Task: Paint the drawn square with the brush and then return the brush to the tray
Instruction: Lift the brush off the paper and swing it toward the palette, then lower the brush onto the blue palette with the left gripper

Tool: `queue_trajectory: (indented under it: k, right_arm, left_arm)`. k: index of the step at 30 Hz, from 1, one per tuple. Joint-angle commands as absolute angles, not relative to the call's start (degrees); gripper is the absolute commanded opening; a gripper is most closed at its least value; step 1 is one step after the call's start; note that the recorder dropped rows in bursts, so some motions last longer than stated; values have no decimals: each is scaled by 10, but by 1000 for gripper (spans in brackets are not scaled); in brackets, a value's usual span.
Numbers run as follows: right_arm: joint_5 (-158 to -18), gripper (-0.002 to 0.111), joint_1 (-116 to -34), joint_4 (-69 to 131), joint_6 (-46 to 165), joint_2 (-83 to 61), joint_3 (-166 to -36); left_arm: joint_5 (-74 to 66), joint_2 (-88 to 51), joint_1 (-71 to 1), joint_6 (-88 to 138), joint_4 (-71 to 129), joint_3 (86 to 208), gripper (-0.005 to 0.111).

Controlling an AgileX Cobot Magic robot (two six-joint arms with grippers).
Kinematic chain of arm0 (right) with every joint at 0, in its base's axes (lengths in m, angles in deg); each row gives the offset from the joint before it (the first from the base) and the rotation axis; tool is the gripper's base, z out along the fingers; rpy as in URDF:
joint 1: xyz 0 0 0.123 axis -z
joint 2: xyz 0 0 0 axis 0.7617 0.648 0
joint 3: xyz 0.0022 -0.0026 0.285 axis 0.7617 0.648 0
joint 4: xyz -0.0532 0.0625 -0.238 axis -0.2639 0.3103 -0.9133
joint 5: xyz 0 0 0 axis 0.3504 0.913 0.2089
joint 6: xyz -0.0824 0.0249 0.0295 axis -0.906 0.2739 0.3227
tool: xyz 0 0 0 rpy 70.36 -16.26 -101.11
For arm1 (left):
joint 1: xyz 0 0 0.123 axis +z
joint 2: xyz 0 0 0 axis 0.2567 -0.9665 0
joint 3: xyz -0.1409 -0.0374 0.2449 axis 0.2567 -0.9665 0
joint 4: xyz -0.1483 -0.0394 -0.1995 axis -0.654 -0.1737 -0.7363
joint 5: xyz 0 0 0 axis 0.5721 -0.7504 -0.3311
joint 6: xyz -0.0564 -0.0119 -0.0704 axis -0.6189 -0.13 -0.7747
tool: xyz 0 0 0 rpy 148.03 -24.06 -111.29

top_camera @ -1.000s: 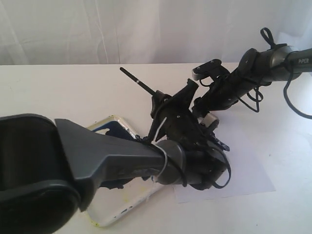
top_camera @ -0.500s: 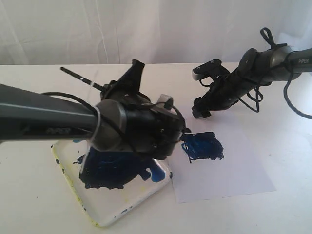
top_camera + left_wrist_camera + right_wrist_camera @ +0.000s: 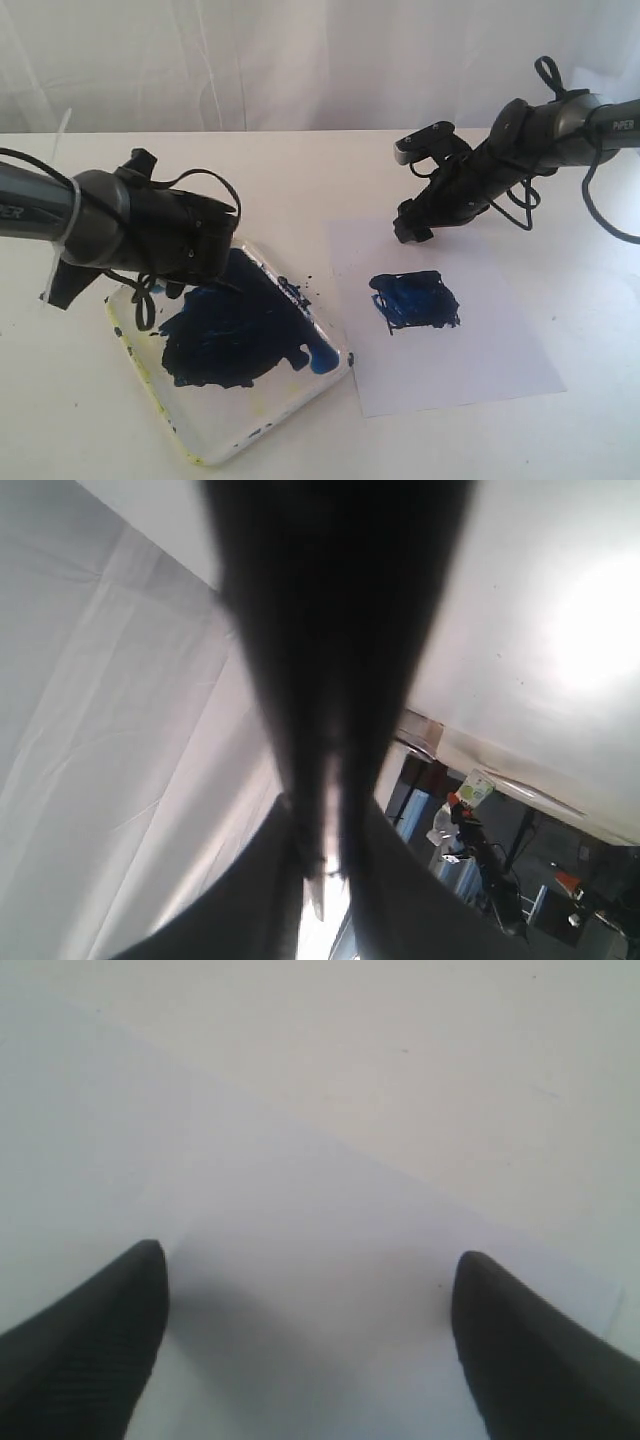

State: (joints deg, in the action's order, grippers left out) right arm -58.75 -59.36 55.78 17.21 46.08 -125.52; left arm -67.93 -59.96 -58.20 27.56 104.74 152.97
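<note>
One tray (image 3: 252,438), one blue-smeared drawn square (image 3: 415,300); right end effector (image 3: 310,1257) apart, left end effector (image 3: 322,865) unclear.

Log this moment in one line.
square painted | left tool at tray, gripping brush | right tool open over paper

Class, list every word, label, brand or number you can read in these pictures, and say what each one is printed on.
"PIPER": white letters on the right arm, exterior view.
On the left arm, white lettering at the picture's edge, cut off, unreadable.
Left wrist view: a greenish label far off, too blurred to read.
No writing shows on the tray or the drawn square.
</note>
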Motion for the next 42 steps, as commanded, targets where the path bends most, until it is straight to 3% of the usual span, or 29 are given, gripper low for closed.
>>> queue_trajectory:
  k: [1, 29, 42]
  right_arm:
    - [-552, 73, -593, 546, 168, 476, -1247]
    - [-555, 73, -593, 546, 168, 476, -1247]
    - [-564, 73, -593, 546, 168, 476, -1247]
  left_arm:
    - [-739, -592, -562, 309, 1045, 1525, 0]
    - [-739, -671, -539, 423, 1097, 1535, 0]
    - [-681, -671, -539, 278, 1106, 1546, 0]
